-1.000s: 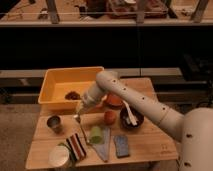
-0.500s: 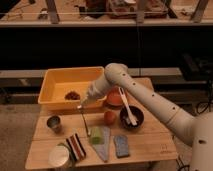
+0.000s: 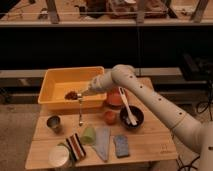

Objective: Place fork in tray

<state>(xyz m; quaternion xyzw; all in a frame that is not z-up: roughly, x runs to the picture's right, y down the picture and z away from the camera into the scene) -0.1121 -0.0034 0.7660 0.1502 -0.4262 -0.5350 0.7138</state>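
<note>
The yellow-orange tray (image 3: 50, 102) stands at the back left of the wooden table. My gripper (image 3: 80, 96) hangs just over the tray's front rim, at its right half. It is shut on the top of the slim dark fork (image 3: 80, 114). The fork hangs straight down in front of the tray's front wall, with its lower end just above the tabletop. A brown lump (image 3: 71, 94) lies inside the tray, close to the gripper.
A metal cup (image 3: 54, 122) stands left of the fork. A dark bowl (image 3: 135, 121) with a white utensil (image 3: 125, 104), a small orange cup (image 3: 110, 117) and an orange dish (image 3: 115, 97) are to the right. A green cup (image 3: 88, 134), grey cloth (image 3: 102, 143), blue sponge (image 3: 121, 145) and white container (image 3: 59, 156) sit in front.
My gripper has risen from low over the table to the level of the tray's front rim, carrying the fork up with it.
</note>
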